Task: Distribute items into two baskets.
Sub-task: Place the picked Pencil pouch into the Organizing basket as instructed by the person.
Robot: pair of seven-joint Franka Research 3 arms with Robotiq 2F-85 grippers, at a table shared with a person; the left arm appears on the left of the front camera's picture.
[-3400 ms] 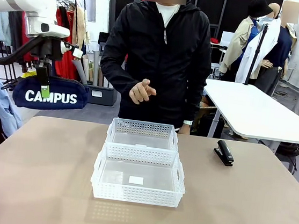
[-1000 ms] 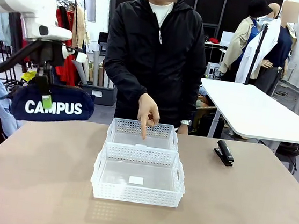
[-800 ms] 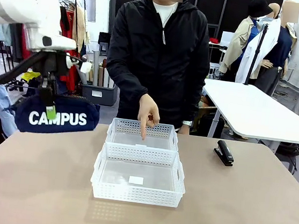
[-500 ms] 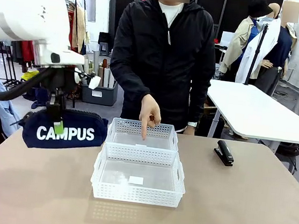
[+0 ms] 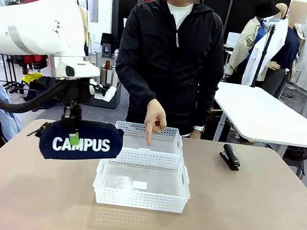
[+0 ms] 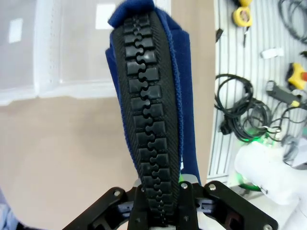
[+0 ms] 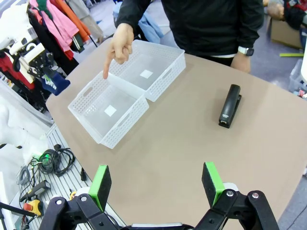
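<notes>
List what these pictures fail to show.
- Left wrist view: the pouch covers the left pincer at its fingertips; lettering faces away.
- Front view: the pouch hides much of the left wall of the far basket and a corner of the near basket.
- Front view: the sticker inside is too small to read.
- The stapler: any print too small.

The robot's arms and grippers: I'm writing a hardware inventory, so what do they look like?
The left arm has a bulky white shell with a grey stripe and a black cable looping beneath it. The left gripper and right gripper are black linkage builds with green pads on the jaws.
</notes>
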